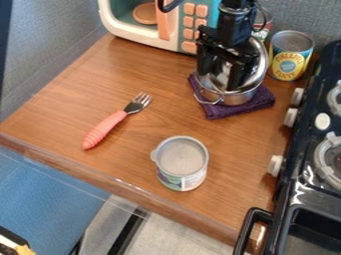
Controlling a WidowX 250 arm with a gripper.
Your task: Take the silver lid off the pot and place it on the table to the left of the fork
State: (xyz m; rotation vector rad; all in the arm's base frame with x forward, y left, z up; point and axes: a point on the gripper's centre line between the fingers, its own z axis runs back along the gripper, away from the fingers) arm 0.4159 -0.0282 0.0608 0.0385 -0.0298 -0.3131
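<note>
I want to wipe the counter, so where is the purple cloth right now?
In the camera view, the folded purple cloth lies right of centre toward the back, beneath the shiny metal pot.

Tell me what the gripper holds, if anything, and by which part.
That cannot be told: the gripper is down at the metal pot, but any hold is unclear.
</note>
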